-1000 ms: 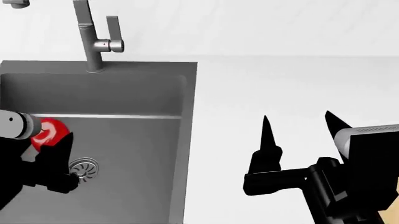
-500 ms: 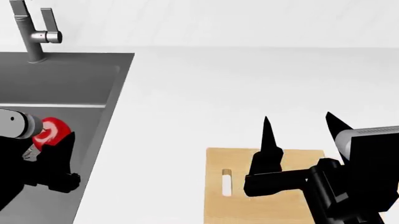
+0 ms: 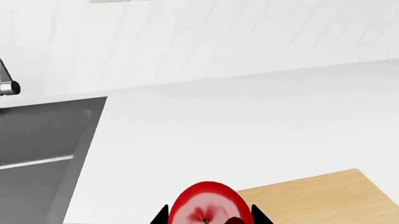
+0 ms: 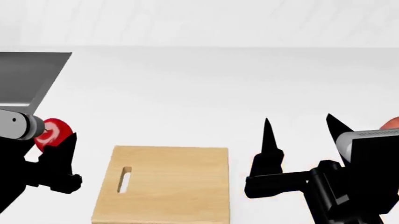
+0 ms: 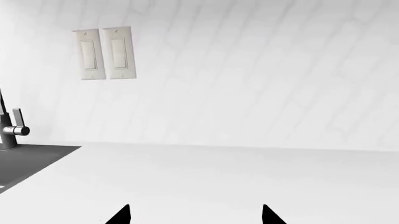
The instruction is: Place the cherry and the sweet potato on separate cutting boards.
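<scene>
Counter (image 4: pixel 199 88), white and bare, fills most of the head view, with a gray sink (image 4: pixel 28 77) cut off at its far left corner. Nearer the robot lies a tan cutting board (image 4: pixel 171 184) with a slot handle (image 4: pixel 124 179) along its left side; its long axis runs left to right, and its near end is cut off by the frame. The right gripper (image 4: pixel 302 135) hangs over bare counter just right of the board, its two dark fingers spread wide with nothing between them. The left gripper (image 3: pixel 209 219) is closed on the cherry (image 4: pixel 53 133), held above the counter just left of the board; its fingers (image 3: pixel 259 217) show only as tips either side of the fruit. No stem can be made out. A reddish sliver (image 4: pixel 391 123) at the right edge, behind the right arm, is too hidden to name.
</scene>
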You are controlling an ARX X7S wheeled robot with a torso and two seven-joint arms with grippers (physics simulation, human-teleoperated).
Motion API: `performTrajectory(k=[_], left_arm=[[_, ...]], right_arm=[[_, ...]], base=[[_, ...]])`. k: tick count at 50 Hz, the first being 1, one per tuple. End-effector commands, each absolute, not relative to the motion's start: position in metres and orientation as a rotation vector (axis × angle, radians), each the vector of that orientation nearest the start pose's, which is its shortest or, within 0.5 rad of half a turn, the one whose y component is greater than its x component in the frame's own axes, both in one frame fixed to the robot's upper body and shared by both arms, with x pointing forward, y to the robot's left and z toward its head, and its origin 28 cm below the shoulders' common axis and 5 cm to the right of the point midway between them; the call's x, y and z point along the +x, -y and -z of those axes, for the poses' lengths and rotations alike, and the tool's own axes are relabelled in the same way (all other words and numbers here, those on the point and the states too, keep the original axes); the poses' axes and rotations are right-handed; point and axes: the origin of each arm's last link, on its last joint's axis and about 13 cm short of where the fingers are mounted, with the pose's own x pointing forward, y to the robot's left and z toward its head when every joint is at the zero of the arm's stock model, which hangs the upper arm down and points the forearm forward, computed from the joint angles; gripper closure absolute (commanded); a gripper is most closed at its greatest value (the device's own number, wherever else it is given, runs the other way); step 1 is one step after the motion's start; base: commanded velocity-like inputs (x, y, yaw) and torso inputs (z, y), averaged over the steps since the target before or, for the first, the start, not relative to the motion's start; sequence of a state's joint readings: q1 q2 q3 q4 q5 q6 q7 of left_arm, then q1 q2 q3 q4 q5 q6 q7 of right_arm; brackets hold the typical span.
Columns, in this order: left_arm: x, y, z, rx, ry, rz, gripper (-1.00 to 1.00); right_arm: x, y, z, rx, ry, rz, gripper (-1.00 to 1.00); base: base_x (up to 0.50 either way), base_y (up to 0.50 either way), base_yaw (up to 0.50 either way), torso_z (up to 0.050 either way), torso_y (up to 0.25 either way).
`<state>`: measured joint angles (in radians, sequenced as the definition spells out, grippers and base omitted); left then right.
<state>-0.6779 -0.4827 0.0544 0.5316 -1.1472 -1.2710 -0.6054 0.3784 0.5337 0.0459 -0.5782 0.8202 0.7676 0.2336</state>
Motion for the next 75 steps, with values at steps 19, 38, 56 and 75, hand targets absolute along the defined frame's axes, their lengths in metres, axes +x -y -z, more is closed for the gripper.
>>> performTrajectory(k=[19,38,56,75], left_arm=[[0.241,-0.233,-0.209,0.011,-0.193,0.207,1.00],[0.243,-0.237,-0.207,0.018,-0.192,0.189,1.00],[0.245,-0.243,-0.204,0.031,-0.199,0.144,1.00],[0.251,-0.279,-0.191,0.046,-0.241,-0.049,1.00]], right_arm=[[0.230,0.160,-0.186,0.053,0.103,-0.150,-1.00],[0.229,0.162,-0.185,0.053,0.108,-0.133,-1.00],[0.232,0.162,-0.183,0.050,0.076,-0.112,-1.00],[0.232,0.164,-0.183,0.050,0.063,-0.089,-1.00]], base=[[0.00,-0.50,0.00,0.000,0.000],[0.00,-0.37,0.00,0.000,0.000],[0.00,-0.21,0.00,0.000,0.000],[0.00,0.00,0.00,0.000,0.001]])
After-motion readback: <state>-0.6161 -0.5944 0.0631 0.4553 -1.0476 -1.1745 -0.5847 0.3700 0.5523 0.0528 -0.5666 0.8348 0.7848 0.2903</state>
